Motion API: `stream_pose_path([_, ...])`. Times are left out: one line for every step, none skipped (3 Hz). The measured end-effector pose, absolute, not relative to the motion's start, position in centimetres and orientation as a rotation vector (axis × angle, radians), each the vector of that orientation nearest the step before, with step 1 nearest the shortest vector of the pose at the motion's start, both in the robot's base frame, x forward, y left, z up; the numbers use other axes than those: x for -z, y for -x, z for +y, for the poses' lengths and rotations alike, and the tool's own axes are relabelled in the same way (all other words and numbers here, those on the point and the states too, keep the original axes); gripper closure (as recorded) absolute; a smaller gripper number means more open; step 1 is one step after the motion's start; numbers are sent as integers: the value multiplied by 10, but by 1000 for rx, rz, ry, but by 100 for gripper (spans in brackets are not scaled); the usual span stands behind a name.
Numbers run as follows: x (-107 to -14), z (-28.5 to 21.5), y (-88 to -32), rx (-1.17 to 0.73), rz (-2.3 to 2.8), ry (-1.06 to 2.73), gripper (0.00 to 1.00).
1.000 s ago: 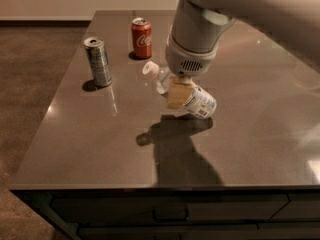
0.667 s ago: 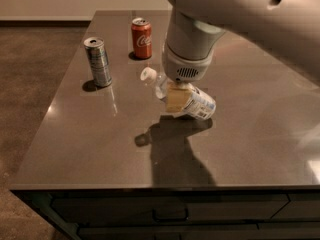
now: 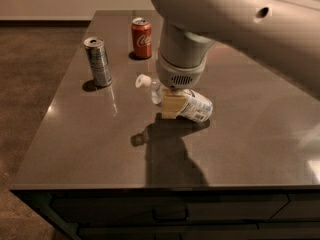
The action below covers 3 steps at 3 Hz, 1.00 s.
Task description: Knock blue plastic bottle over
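Three drink containers are on or above the dark grey table [image 3: 250, 149]. The blue plastic bottle [image 3: 198, 107] is near the middle of the top and is tilted in the air. Its white cap [image 3: 142, 80] points to the back left, toward the slim silver-blue can [image 3: 98, 61]. This can stands upright near the left edge. The red cola can [image 3: 141, 38] stands upright farther back, well apart from the bottle.

The gripper [image 3: 172, 106] hangs from the thick pale arm [image 3: 225, 14], which comes in from the upper right. It is right at the bottle, with its tan part in front of the bottle's middle, between cap and label. I cannot tell whether the gripper is open or closed, or whether it grips the bottle. A dark shadow of the arm lies on the table just in front of them.
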State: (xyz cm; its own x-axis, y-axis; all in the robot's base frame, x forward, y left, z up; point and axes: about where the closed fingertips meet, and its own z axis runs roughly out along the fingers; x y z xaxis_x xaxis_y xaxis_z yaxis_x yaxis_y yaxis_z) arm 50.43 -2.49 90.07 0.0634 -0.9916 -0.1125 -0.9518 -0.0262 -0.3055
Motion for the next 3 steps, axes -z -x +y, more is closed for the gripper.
stream_pose_path([-894, -20, -501, 172, 1944, 2077, 0])
stream_pose_path([-886, -17, -497, 150, 1936, 2109, 0])
stream_pose_path([-886, -17, -497, 150, 1936, 2109, 0])
